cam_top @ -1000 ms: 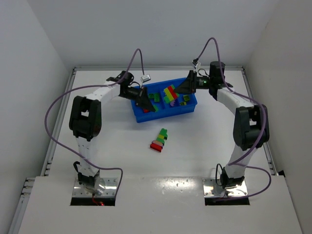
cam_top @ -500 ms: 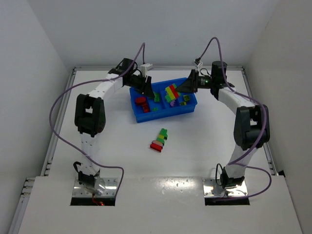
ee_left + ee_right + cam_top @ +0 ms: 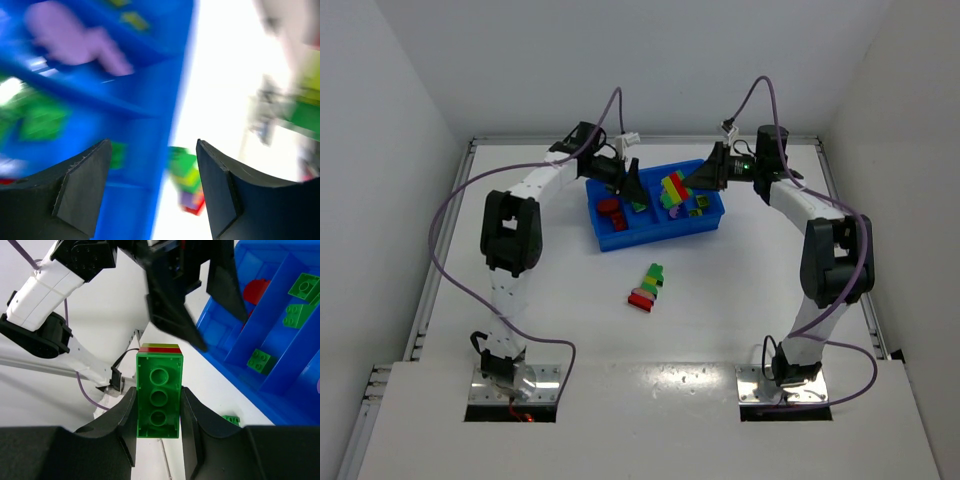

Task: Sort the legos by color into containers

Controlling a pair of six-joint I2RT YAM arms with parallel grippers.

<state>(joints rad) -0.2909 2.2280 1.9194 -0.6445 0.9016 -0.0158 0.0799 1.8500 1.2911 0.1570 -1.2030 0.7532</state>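
Toward the far side of the white table [image 3: 520, 300], a blue tray [image 3: 612, 240] is set, and both grippers are held above it. The left gripper [image 3: 632, 182] is placed over the left part of the tray. In its wrist view the fingers [image 3: 80, 190] are spread wide, with nothing caught between them, though that view is badly blurred. A purple brick [image 3: 75, 40] can be made out in one compartment there, and green shapes in another.

The right gripper [image 3: 700, 178] is brought in from the tray's right end and is closed on a striped stack [image 3: 159, 400]. The stack is clamped by its sides, with the green underside turned to the wrist camera and red and yellow layers showing behind it. It is held in the air above the tray and touches neither wall nor floor.

Red bricks [image 3: 612, 212] are lying in the leftmost compartment, and green bricks [image 3: 292, 315] are scattered in the compartments next to it. A loose stack [image 3: 647, 287] of green, yellow and red is left on the table, near the tray's front wall but apart from it.
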